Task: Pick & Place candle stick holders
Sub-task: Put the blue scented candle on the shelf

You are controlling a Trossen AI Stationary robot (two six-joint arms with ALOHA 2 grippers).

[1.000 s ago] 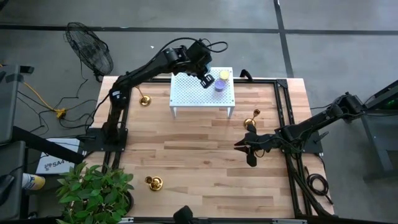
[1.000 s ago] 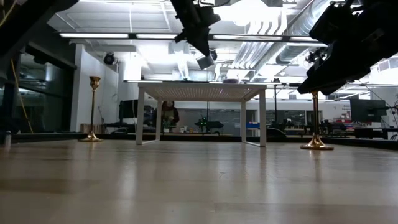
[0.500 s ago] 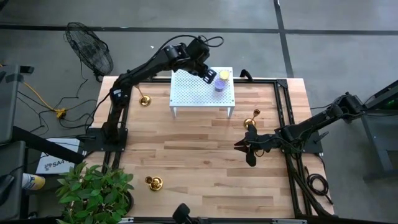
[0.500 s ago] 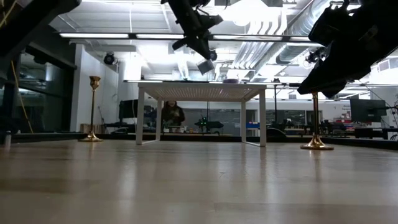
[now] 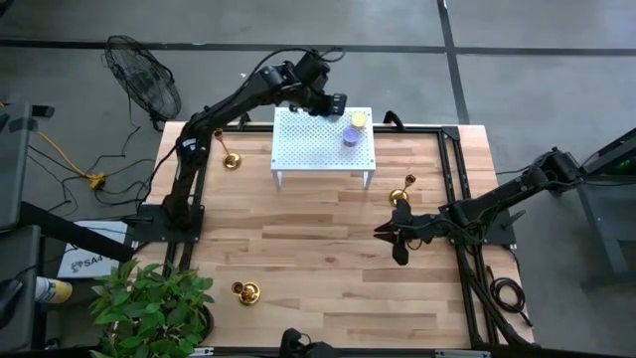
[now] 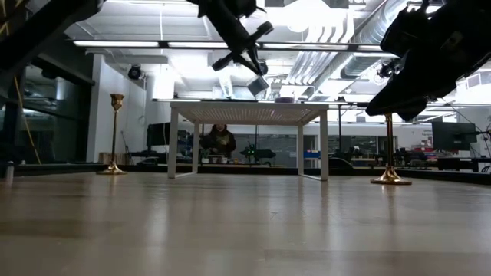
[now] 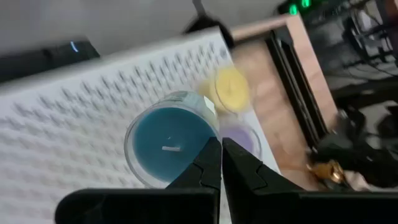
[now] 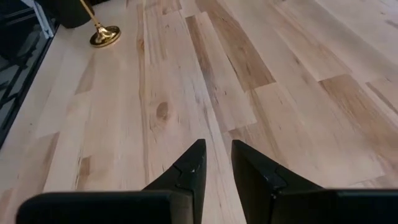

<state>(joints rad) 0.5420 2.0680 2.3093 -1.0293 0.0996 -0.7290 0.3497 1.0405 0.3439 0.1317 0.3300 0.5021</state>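
Note:
Three gold candle stick holders stand on their round bases on the wooden table: one at the far left (image 5: 231, 159), one right of the white perforated stand (image 5: 402, 189), one at the near left (image 5: 244, 291). My left gripper (image 5: 335, 102) is over the stand's far edge, shut on a blue candle in a glass jar (image 7: 165, 146). A purple candle (image 5: 353, 135) and a yellow candle (image 5: 359, 118) sit on the stand. My right gripper (image 5: 393, 234) hovers open and empty over the table's right middle. My left gripper pinches the blue candle jar's rim (image 7: 208, 132) between its two fingers, one inside the jar and one outside, as far as the wrist view shows. The jar (image 6: 258, 84) hangs below the fingers, lifted clear of the stand's top.
The white stand (image 5: 313, 149) takes up the table's far middle. Black frame rails run along the left and right edges. A fan (image 5: 144, 75) stands off the left side, and a plant stands on the table's near left corner. A person shows far behind in the low view (image 6: 219, 142).
My left gripper has gone toward the table's far edge with the blue candle, from over the stand's far right part to its far edge, and has turned somewhat. My right arm has kept still.

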